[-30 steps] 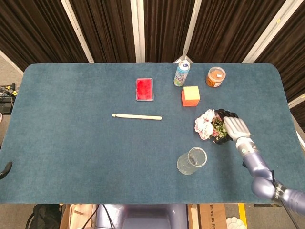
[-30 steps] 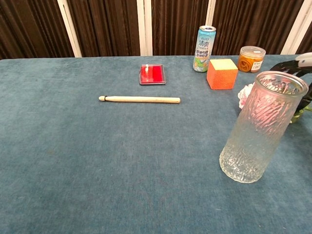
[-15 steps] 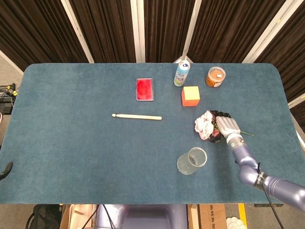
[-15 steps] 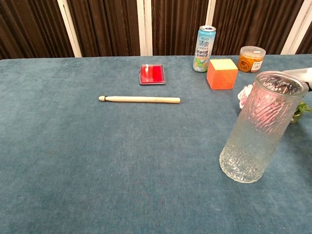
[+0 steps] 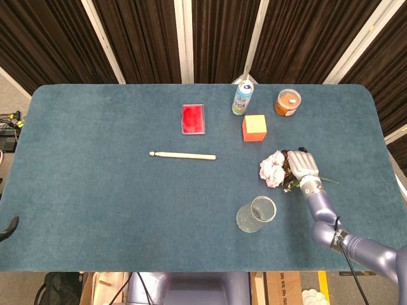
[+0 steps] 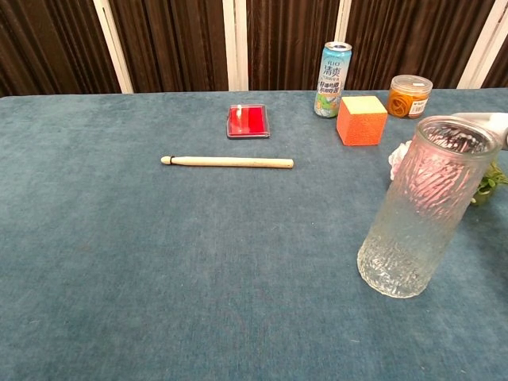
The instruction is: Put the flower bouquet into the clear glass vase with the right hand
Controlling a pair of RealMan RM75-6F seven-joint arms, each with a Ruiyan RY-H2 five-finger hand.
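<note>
The flower bouquet, pink and white blooms with green leaves, lies on the blue table right of centre, its thin stem pointing right. My right hand rests on top of its leafy middle, fingers curled down around it, palm down. The clear glass vase stands upright just in front and to the left of the bouquet, apart from it. In the chest view the vase hides most of the bouquet, and only a sliver of the right hand shows past the rim. My left hand is out of sight but for a dark fingertip at the head view's left edge.
An orange cube, a drink can and a small orange-lidded jar stand behind the bouquet. A wooden stick and a red flat case lie nearer the table's centre.
My right hand shifted left and slightly back onto the bouquet, and its spread dark fingers curled down over the stems. Bouquet and vase stayed put.
</note>
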